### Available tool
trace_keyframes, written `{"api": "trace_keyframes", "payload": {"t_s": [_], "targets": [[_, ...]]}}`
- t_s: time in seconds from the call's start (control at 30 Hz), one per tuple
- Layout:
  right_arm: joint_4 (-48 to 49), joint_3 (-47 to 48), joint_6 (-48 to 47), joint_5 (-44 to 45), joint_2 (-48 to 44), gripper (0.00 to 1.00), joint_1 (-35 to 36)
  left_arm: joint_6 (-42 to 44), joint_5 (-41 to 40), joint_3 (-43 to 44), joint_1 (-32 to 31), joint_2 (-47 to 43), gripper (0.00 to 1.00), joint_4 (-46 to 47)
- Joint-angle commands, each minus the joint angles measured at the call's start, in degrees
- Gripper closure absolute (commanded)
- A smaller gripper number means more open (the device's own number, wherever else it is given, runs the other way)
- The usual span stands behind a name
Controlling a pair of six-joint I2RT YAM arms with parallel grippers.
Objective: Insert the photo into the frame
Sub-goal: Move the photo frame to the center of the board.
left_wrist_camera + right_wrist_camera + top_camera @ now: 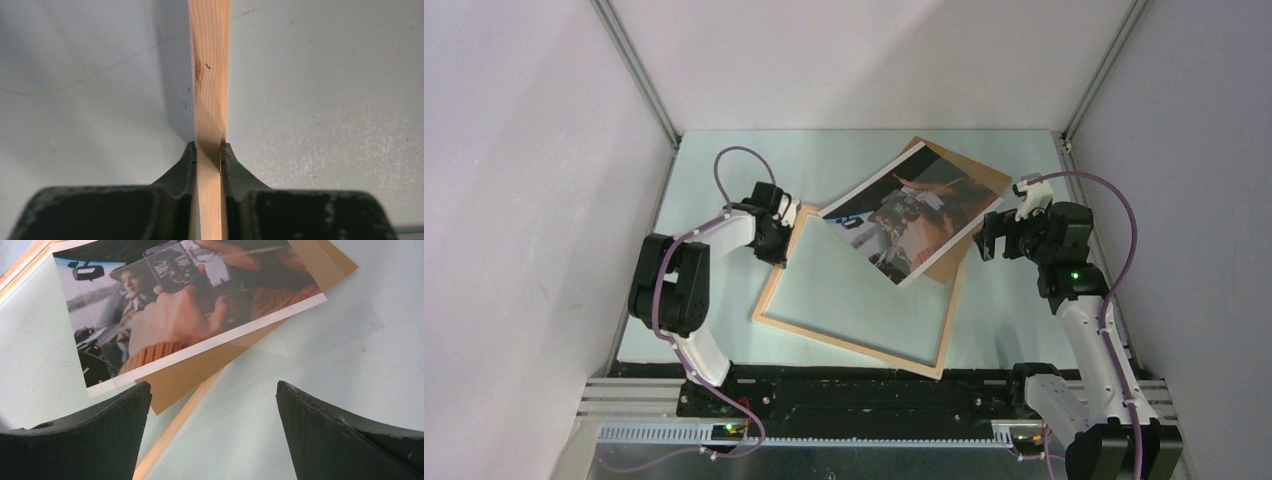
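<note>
**Frame rail clamped; photo not yet seated**

Top view: the photo (pixel 914 215) is seen askew on the backing board (pixel 977 182), overlapping the far corner of the frame (pixel 854 347).
Left wrist: the left tool (pixel 207 150) is clamped on a stiff, light rail.
Right wrist: the right tool (pixel 212 387) is spread wide and empty. The flimsy white border is judged the best hold.

Our left arm (pixel 686 290) is folded sharply at the elbow, forearm reaching inward and wrist held low. Our left jaws press against both sides of one rail of the frame (pixel 210 75). Our right arm (pixel 1089 320) rises from its base with the wrist turned leftward, and our right jaws stand wide apart above the surface.
</note>
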Motion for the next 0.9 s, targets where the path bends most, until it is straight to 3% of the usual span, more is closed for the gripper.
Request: {"api": "trace_keyframes", "payload": {"t_s": [0.0, 0.23, 0.63, 0.87], "targets": [[1.36, 0.58, -0.56, 0.15, 1.03, 0.00, 1.70, 6.95, -4.37, 5.91, 0.08, 2.65, 0.97, -2.70], [2.20, 0.57, -2.15, 3.17, 3.59, 0.00, 7.59, 13.74, -10.43, 15.23, 0.19, 9.03, 1.00, -9.00], [6.74, 0.62, -14.22, 19.66, 16.99, 0.00, 33.56, 24.72, -16.43, 30.62, 1.03, 19.16, 1.00, -18.16], [10.31, 2.34, -19.23, 31.39, 26.74, 0.00, 44.01, 26.38, -16.92, 36.82, 0.98, 22.01, 1.00, -21.06]]}}
